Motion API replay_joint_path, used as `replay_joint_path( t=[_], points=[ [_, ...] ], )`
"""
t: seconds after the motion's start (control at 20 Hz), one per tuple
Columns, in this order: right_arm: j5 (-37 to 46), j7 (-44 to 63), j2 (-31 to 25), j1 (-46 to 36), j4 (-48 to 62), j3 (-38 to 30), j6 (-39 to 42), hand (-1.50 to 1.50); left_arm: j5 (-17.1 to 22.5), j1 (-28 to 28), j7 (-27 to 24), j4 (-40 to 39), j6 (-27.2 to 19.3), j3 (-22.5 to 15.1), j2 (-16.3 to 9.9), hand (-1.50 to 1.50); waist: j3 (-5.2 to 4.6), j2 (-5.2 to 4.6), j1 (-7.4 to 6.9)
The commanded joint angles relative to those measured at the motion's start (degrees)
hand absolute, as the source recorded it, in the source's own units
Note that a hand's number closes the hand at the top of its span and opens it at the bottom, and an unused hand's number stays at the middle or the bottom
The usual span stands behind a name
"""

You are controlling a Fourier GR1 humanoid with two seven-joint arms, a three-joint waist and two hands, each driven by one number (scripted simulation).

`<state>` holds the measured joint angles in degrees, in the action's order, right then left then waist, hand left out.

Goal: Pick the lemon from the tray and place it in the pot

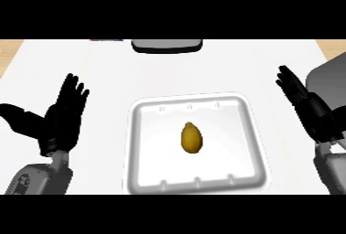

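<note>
Centrally, lemon (192, 138) on tray (145, 137), between open hands.

Open counter (101, 68) betw. both raised hands and white tray (145, 137), whose low rim is the only barrier round the lemon (192, 138); grey pot (167, 45) sits far edge, unobstructed.

The white counter (81, 59) carries a white tray (145, 137) at its centre. At twelve o'clock from the tray, by the far edge, sits a grey pot (167, 45), well apart from it.
</note>
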<state>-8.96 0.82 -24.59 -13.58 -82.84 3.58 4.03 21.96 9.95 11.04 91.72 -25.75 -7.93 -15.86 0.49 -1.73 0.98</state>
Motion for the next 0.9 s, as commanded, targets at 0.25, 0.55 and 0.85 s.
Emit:
replay_joint_path(
  t=[0.25,0.55,0.85],
  points=[
    [4.9,12.8,10.5,13.5,0.6,-2.3,-22.9,1.5,-11.9,-8.2,-3.4,-5.3,4.8,-0.1,-16.2,0.0,-0.66,2.08,1.08],
    [35.5,5.8,5.1,19.6,-8.6,6.2,-41.9,-1.5,-11.6,-11.3,-4.4,-5.5,5.9,-1.3,-15.7,0.0,-0.86,2.85,1.67],
    [56.2,21.9,13.4,29.4,-22.5,21.0,-44.9,-1.5,-10.8,-10.1,-5.0,-5.9,8.4,0.0,-16.3,0.0,-0.82,2.11,0.38]
  ],
)
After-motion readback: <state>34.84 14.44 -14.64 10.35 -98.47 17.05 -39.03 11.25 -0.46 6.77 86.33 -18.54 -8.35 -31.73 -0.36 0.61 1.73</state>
